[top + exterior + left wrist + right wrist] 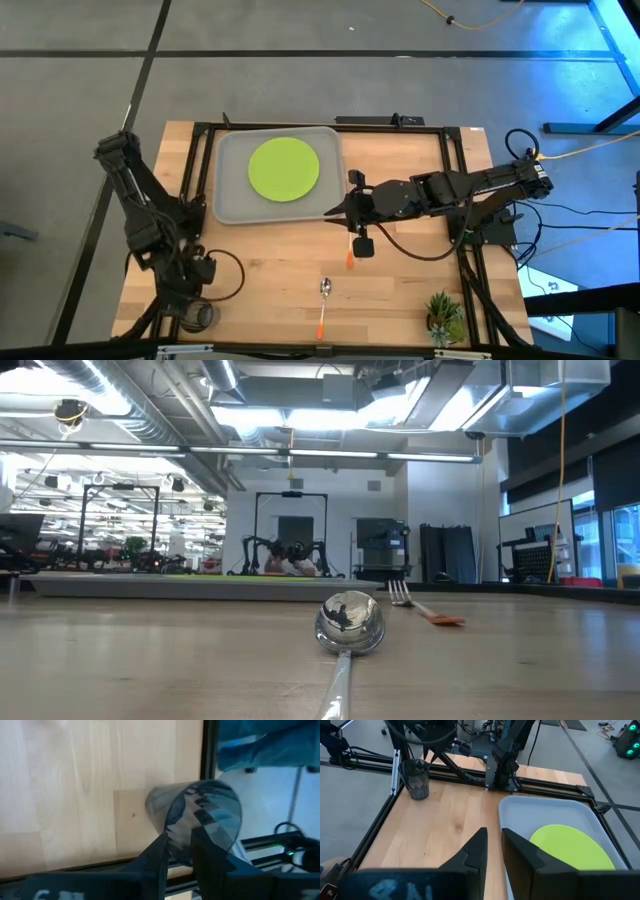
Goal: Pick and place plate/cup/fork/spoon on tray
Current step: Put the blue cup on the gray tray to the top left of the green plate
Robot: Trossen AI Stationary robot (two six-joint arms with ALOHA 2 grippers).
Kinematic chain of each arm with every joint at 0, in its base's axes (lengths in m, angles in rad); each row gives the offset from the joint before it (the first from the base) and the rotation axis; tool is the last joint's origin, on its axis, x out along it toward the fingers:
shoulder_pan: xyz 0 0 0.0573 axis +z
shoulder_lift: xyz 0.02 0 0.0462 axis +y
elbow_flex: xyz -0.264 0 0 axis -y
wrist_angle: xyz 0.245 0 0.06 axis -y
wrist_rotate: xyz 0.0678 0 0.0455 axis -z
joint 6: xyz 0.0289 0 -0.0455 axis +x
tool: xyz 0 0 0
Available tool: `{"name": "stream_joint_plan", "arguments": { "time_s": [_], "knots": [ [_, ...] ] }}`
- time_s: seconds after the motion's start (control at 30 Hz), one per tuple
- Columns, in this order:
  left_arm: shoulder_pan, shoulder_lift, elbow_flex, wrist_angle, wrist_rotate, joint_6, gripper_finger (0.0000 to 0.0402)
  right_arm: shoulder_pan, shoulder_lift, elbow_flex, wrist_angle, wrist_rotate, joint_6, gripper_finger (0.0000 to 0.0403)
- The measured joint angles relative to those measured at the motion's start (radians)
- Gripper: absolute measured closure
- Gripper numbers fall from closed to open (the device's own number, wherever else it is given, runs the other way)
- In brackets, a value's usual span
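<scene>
The lime-green plate lies flat in the light grey tray at the table's far middle. The dark translucent cup stands upright at the near left corner, with my left gripper above it. The fork lies on the wood near the tray's near right corner. The spoon lies nearer the front edge, bowl toward the far side. Both show in the low view, the spoon in front of the fork. My right gripper is slightly open and empty above the tray's near right corner. My left gripper has nothing between its fingers yet. The fingers come from above, slanting down. In the right wrist view the cup stands upright, base on the table.
A black frame runs round the table top. A small potted plant stands at the near right corner. Bare wood lies between the tray and the front edge, around the fork and spoon.
</scene>
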Motion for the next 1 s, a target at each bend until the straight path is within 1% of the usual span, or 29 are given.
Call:
{"name": "stream_joint_plan", "arguments": {
  "time_s": [0.23,0.47,0.7,1.0],
  "knots": [
    [-0.027,0.075,0.0,0.011,-0.067,-0.001,0.0327,0.0,0.0,0.0,0.0,0.0,0.001,0.034],
    [-0.027,0.104,0.0,0.021,-0.068,-0.023,0.0327,0.0,0.0,0.0,-0.002,0.0,0.001,0.034],
    [-0.028,0.104,0.0,0.021,-0.067,-0.025,0.0327,0.0,0.0,0.0,-0.005,-0.001,0.001,0.034],
    [-0.054,0.126,0.0,0.019,-0.066,-0.026,0.0327,0.0,0.0,0.0,-0.027,-0.001,0.024,0.034]
  ]
}}
